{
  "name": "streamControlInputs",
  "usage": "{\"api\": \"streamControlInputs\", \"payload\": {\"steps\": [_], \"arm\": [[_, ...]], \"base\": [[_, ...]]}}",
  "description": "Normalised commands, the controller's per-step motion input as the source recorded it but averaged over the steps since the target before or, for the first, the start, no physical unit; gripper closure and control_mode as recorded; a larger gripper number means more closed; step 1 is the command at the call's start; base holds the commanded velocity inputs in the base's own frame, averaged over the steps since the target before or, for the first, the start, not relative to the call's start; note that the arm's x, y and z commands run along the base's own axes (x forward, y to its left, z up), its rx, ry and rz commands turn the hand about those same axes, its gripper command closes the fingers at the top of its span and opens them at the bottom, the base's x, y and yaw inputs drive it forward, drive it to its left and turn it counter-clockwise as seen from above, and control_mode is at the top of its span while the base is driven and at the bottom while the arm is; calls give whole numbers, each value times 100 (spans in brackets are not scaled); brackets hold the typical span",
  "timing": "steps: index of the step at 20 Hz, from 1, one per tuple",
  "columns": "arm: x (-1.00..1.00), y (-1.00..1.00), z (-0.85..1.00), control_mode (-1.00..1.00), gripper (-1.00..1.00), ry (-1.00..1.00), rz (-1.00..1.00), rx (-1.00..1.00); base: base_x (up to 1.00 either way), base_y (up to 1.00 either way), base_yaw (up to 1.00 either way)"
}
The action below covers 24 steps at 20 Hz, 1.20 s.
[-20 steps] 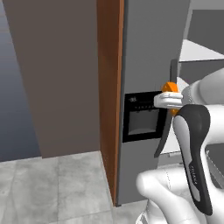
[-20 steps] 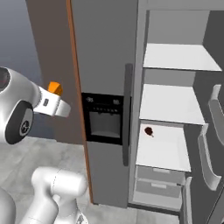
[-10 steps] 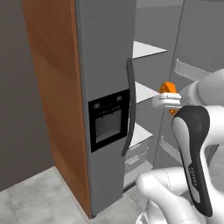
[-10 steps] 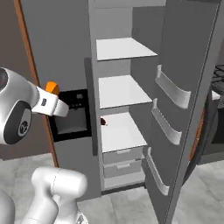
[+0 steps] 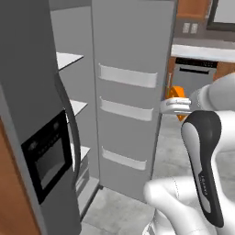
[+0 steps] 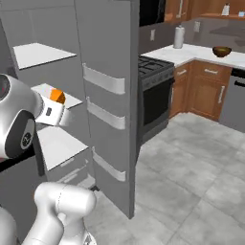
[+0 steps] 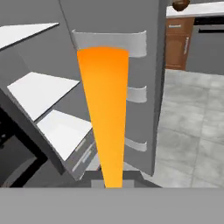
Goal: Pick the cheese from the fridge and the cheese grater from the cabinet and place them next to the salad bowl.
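Observation:
An orange wedge of cheese (image 7: pixel 105 109) sits in my gripper (image 7: pixel 113 178), which is shut on it. From the left base view the cheese (image 5: pixel 177 93) sticks up from the white hand (image 5: pixel 176 106), level with the edge of the open fridge door (image 5: pixel 133 92). In the right base view the cheese (image 6: pixel 57 95) is in front of the fridge's white shelves (image 6: pixel 57 141). Far off on the white counter stands the dark-brown salad bowl (image 6: pixel 221 51), also at the top of the hand view (image 7: pixel 180 5). A wooden wall cabinet (image 6: pixel 191 7) hangs above it. The cheese grater is not identifiable.
A black oven (image 6: pixel 155 93) stands right of the fridge, with a paper-towel roll (image 6: pixel 179 36) on the counter behind it. Wooden base cabinets (image 6: pixel 206 93) and a grey dishwasher (image 6: pixel 237 100) line the far wall. Grey tiled floor (image 6: pixel 191 182) stretches between me and them.
Both base views have swung right, so the base has turned: the fridge slid to the left and the oven, counter and bowl came into view. The cheese stays in the shut gripper.

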Motion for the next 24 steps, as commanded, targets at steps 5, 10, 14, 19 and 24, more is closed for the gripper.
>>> {"api": "streamControlInputs", "payload": {"steps": [5, 10, 14, 19, 24], "arm": [[0, 0, 0, 100, 100, 0, 0, 0], [0, 0, 0, 100, 100, 0, 0, 0], [0, 0, 0, 100, 100, 0, 0, 0], [0, 0, 0, 100, 100, 0, 0, 0], [0, 0, 0, 100, 100, 0, 0, 0]], "base": [[0, 24, -78], [-9, 20, -54], [-6, -15, -38], [-3, -49, -15], [9, -64, 9]]}}
